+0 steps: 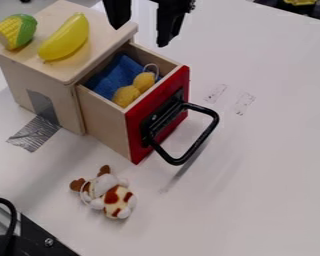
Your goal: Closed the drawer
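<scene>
And here's the drawer (pixel 106 119), standing well out of the small wooden cabinet (pixel 59 95), open to view, its red front (pixel 136 120) turned toward the right and near side, with the black loop handle (pixel 213 120) jutting out from it. Up at the far side, the black gripper (pixel 140 36) hangs down by the cabinet's far right corner, and its jaws are apart, nothing between them! Look inside the drawer: a blue cloth (pixel 116 75) lies toward the cabinet, and a yellow two-lobed toy (pixel 126 95) with a pale string loop sits beside the red front. On the cabinet's top, a toy corn cob (pixel 16 31) in yellow and green takes the left, a long yellow toy (pixel 66 39) just to its right. Silver tape (pixel 37 132) runs from the cabinet's side down onto the white counter (pixel 269 165). Nearer in, a brown-and-white plush animal (pixel 109 194) lies on the counter, apart from the drawer, and black equipment (pixel 39 237) fills the near left corner.
</scene>
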### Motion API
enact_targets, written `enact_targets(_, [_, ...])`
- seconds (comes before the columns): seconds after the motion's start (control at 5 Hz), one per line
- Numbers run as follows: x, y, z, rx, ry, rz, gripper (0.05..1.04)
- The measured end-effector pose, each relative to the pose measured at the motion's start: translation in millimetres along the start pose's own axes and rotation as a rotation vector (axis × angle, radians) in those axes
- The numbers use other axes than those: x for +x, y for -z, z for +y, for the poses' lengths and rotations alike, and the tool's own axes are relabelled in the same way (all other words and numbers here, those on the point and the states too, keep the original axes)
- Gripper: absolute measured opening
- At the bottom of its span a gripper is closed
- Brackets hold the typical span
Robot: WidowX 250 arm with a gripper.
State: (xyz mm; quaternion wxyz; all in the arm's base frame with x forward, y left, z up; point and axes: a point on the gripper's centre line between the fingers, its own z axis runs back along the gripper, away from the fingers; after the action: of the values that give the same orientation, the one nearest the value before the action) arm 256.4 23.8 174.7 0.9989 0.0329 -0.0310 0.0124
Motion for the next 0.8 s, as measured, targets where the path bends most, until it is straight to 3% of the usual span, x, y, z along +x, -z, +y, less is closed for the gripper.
enact_targets(0.2, [-3, 7, -1, -0.001, -0.001, 0.029, 1.0])
enact_targets(0.4, [-2, 6, -24, 0.018, 0.019, 0.022, 1.0])
enact_targets(0.6, [2, 6, -58, 0.016, 0.087, -0.019, 1.0])
enact_targets(0.8, [4, 22, -91, 0.01, 0.137, 0.0, 1.0])
